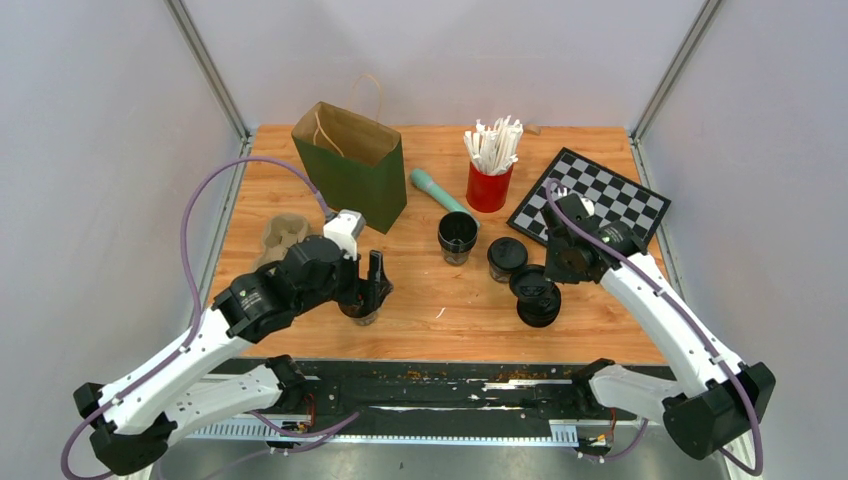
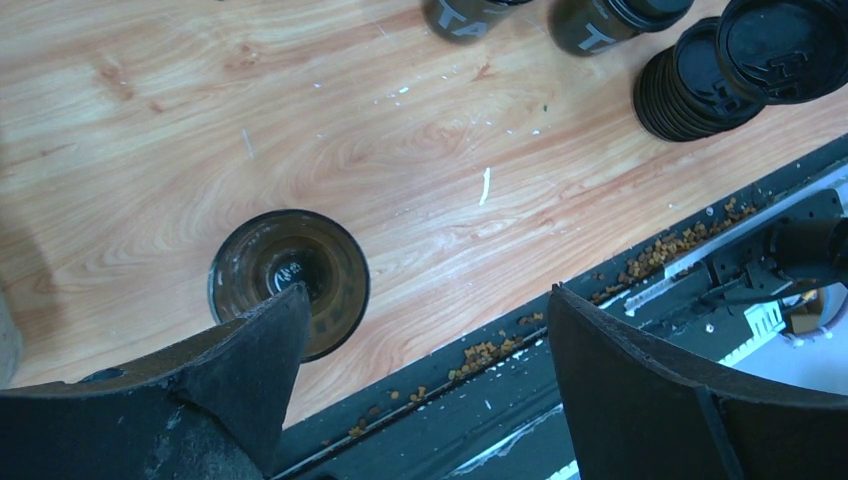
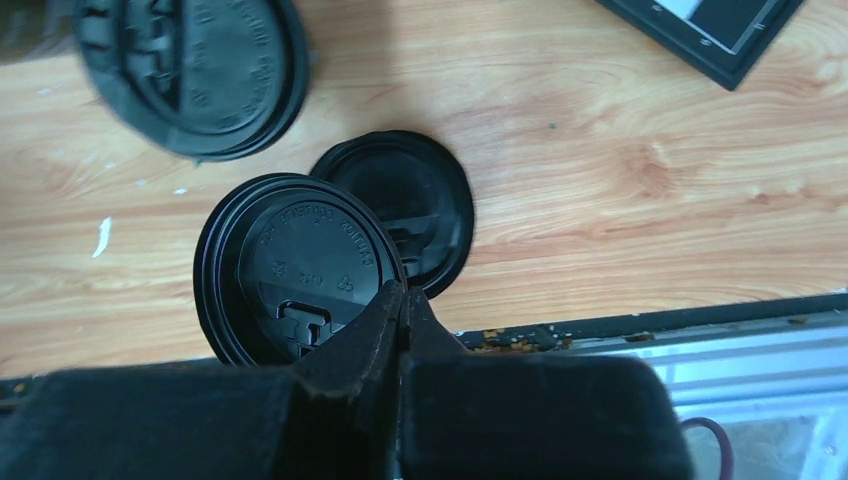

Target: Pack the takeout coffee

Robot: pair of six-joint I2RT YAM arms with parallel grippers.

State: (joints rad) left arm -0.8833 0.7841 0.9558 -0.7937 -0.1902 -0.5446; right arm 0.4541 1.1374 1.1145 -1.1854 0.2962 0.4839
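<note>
On the wooden table (image 1: 450, 335), the left gripper (image 1: 368, 292) hangs wide open well above an uncapped cup (image 1: 362, 316) near the front edge. The right gripper (image 1: 553, 268), closed, nips a black lid (image 1: 532, 282) over the lid stack (image 1: 540, 310). Behind stand another open cup (image 1: 458, 236), a capped cup (image 1: 507, 256) and a paper bag (image 1: 350, 165)

Bag (image 1: 352, 165) back left, carrier tray (image 1: 283, 237) on its left. Stick holder (image 1: 489, 185) back centre, chessboard (image 1: 590, 197) to its right. First cup (image 1: 458, 236) mid-table, second cup (image 1: 506, 257) right of it, lid stack (image 1: 537, 295) before that. Third cup (image 1: 362, 312) front left.
</note>
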